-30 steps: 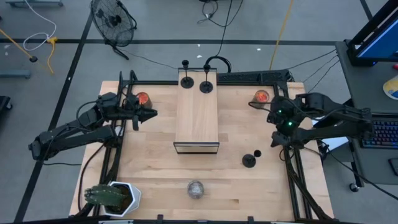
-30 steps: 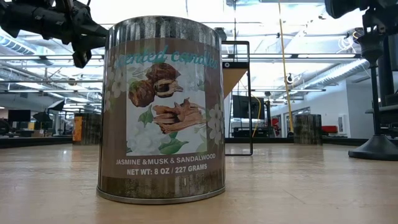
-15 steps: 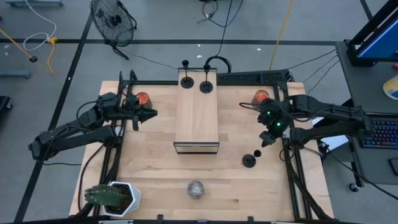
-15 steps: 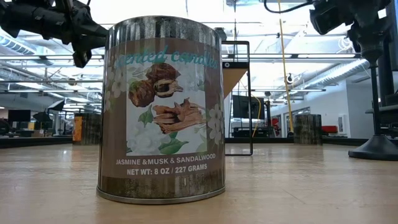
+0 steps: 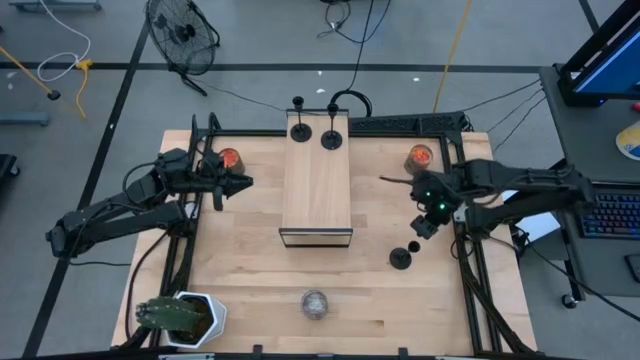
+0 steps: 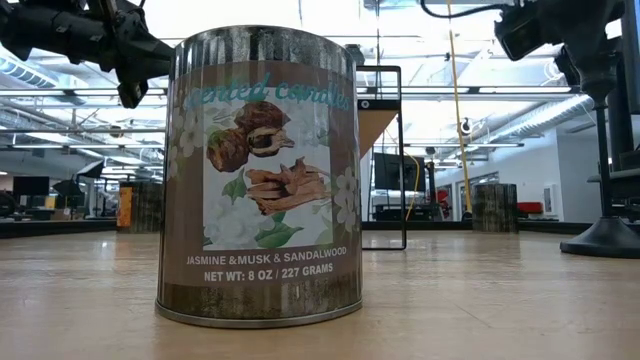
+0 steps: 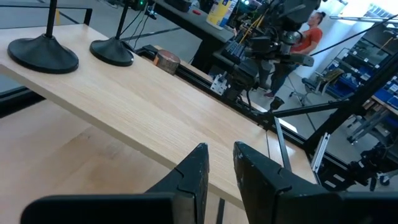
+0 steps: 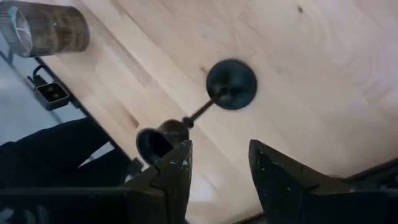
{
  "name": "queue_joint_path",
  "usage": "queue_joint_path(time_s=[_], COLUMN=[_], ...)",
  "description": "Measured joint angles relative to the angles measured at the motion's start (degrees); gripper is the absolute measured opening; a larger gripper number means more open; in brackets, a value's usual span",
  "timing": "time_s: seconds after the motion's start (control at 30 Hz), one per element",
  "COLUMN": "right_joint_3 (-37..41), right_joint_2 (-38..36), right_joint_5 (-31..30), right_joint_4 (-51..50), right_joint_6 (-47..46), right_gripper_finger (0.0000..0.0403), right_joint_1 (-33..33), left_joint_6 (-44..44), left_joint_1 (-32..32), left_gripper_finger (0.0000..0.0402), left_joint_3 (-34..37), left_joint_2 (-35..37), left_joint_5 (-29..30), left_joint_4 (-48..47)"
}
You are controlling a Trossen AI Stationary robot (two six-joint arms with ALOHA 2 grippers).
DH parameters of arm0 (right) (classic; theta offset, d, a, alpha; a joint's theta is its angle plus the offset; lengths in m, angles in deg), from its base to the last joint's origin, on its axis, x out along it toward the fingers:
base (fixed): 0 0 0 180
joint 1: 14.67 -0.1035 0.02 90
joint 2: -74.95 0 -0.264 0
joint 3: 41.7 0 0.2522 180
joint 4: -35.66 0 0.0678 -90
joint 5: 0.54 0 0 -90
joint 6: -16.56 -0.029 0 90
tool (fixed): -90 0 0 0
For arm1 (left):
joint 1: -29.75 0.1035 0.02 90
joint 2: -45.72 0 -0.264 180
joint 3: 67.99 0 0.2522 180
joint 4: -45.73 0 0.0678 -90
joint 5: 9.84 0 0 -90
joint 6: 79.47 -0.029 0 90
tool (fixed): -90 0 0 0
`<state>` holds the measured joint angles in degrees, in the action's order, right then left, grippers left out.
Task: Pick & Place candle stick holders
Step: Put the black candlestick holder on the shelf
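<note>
1. Fingers of the right gripper stand apart with nothing between them, looking down over the right side of the table; in the high view that gripper sits just above the lone candle holder.
2. From the right wrist view, that candle holder stands on its round base on the bare wood, its cup near the tip of one finger but not inside the gap.
3. Two more holders stand side by side at the far end of the wooden box in the middle of the table: one on the left, one on the right.
4. The left gripper waits above the table's left side, pointing at the box, its fingers close together with a narrow gap and nothing in it.
5. The left wrist view cuts off the tops of the two holders on the box, so only their bases and lower stems show.
6. The low view is mostly blocked by a candle tin right in front of the lens; the lone holder shows at the right there.
7. A jar with an orange top sits behind the right arm, another jar by the left arm.
</note>
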<state>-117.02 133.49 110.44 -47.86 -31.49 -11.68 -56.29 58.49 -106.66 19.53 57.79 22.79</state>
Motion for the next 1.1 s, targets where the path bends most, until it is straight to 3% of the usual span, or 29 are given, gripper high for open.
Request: queue_joint_path(time_s=[0.17, 0.4, 0.6, 1.1], right_joint_3=[0.0, 0.0, 0.0, 0.0], right_joint_2=[-0.1, -0.1, 0.7, 5.8], right_joint_5=[-0.6, -7.4, -9.2, -13.4], right_joint_4=[3.2, 3.5, 3.6, 3.6], right_joint_6=[-3.0, -6.9, -9.4, -9.2], right_gripper_finger=[0.015, 0.015, 0.015, 0.015], right_joint_1=[-4.3, -9.5, -12.4, -14.8], left_joint_6=[0.0, -0.5, -1.5, -13.1], left_joint_1=[0.0, 0.0, 0.0, 0.0], left_gripper_finger=[0.0081, 0.0081, 0.0081, 0.0081], left_joint_3=[0.0, 0.0, 0.0, 0.0], left_joint_2=[0.0, 0.0, 0.0, 0.0], left_joint_5=[0.0, 0.0, 0.0, -0.1], left_joint_4=[0.0, 0.0, 0.0, 0.0])
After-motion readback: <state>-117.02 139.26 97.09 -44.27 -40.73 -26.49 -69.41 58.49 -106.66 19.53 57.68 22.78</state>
